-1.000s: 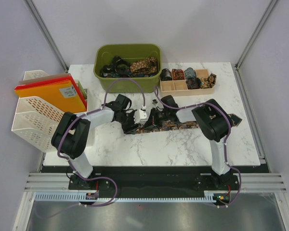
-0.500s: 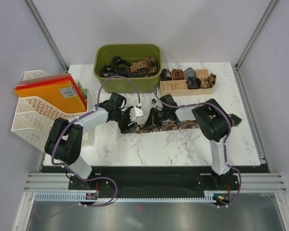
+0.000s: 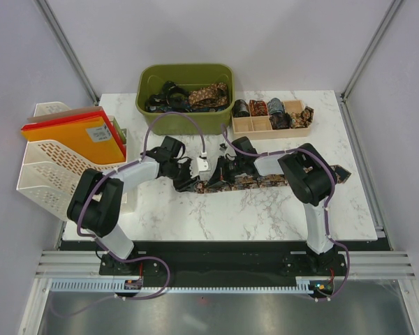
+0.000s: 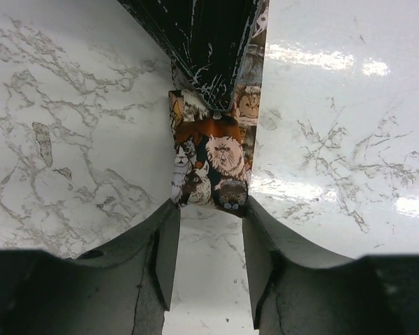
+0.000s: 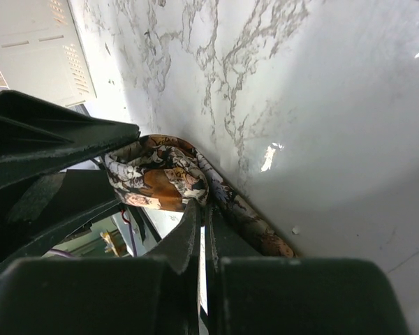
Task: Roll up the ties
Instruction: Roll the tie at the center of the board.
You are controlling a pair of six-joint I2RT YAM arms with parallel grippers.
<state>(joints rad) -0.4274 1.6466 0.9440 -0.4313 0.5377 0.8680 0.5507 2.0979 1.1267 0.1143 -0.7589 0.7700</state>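
The cat-print tie (image 3: 272, 183) lies across the middle of the marble table (image 3: 251, 216), and its left end is wound into a small roll (image 4: 209, 164). Your left gripper (image 4: 209, 209) has its jaws apart with the roll just at their tips; whether they pinch it cannot be told. Your right gripper (image 5: 201, 209) is closed, its tips against the tie just right of the roll.

A green bin (image 3: 186, 123) stands beside a wooden tray (image 3: 260, 128); orange folders (image 3: 73, 134) sit in a white rack (image 3: 47, 166).
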